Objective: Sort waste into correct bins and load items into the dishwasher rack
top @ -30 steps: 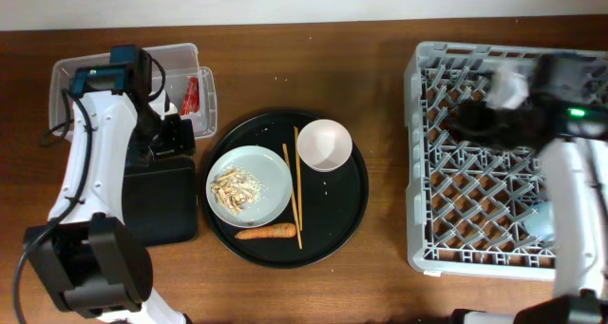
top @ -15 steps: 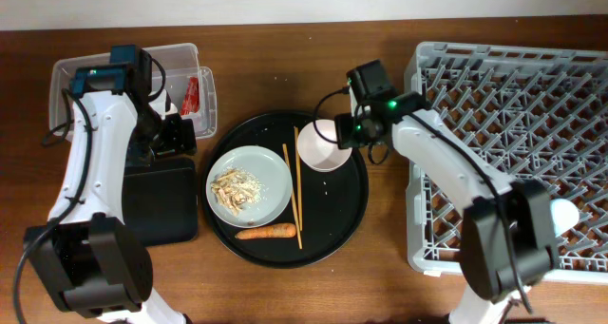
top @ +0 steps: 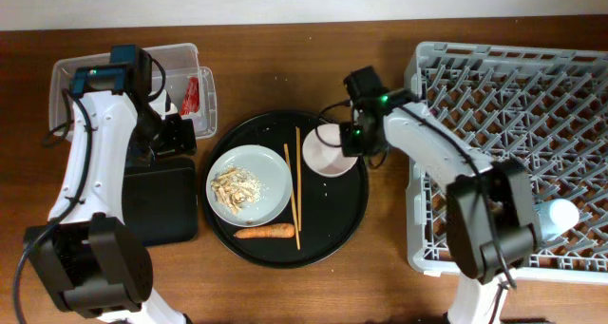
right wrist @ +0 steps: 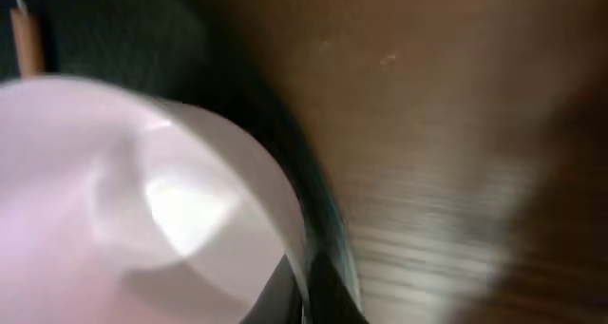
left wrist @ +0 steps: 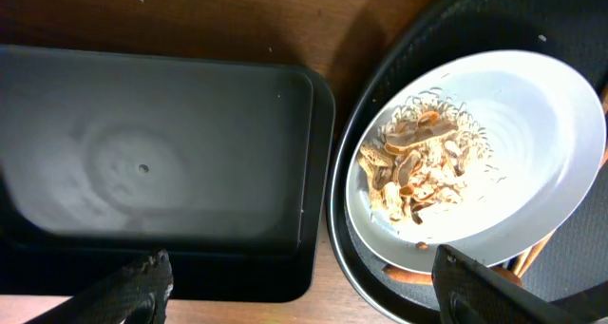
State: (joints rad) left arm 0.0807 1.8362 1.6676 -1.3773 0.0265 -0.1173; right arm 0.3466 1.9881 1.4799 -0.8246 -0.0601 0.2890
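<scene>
The top camera hangs high over the surface (top: 285, 67) and looks straight down. It is far off, so it sees everything: the clear tub (top: 180, 53) and black tray (top: 166, 210) on the left, the round tray (top: 332, 224) in the middle, the rack (top: 513, 96) on the right, and both arms.

The left wrist camera looks down too, but from much nearer. It sees the black tray (left wrist: 152, 153) and the plate (left wrist: 541, 143). The tips of the left claw (left wrist: 318, 291) poke in at the bottom edge, far apart. The top camera sees that plate (top: 271, 172) as well.

The right wrist camera is very near and blurry. The bowl (right wrist: 114, 200) fills its left side and the brown surface (right wrist: 456, 124) its right. The top camera shares that bowl (top: 331, 155).
</scene>
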